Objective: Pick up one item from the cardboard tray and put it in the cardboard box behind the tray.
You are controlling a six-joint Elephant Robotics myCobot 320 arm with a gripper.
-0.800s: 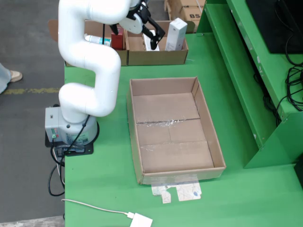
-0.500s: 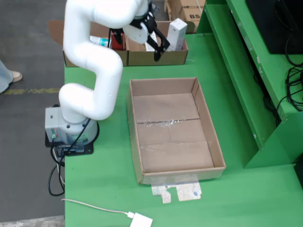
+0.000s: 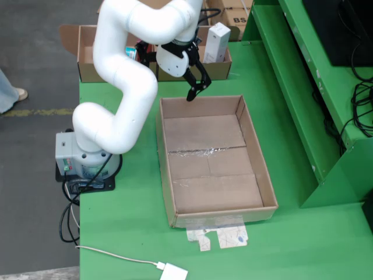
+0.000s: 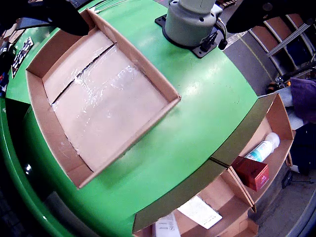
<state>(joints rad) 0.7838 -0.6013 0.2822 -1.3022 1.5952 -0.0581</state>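
Since the earlier frames the gripper (image 3: pixel 194 87) has swung from over the cardboard box behind the tray (image 3: pixel 192 70) toward 6 o'clock, now above the far rim of the cardboard tray (image 3: pixel 256 146); its jaws look empty, opening unclear. The tray is empty. The arm hides part of the cardboard boxes behind the tray, which hold white cartons (image 3: pixel 217 41), a red box (image 4: pixel 252 173) and a bottle (image 4: pixel 261 148)

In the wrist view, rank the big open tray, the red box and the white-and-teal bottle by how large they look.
1. cardboard tray, by far the largest in the frame.
2. red box and white-and-teal bottle: they look about alike, and fisheye distortion near the edge makes ranking them unsafe.
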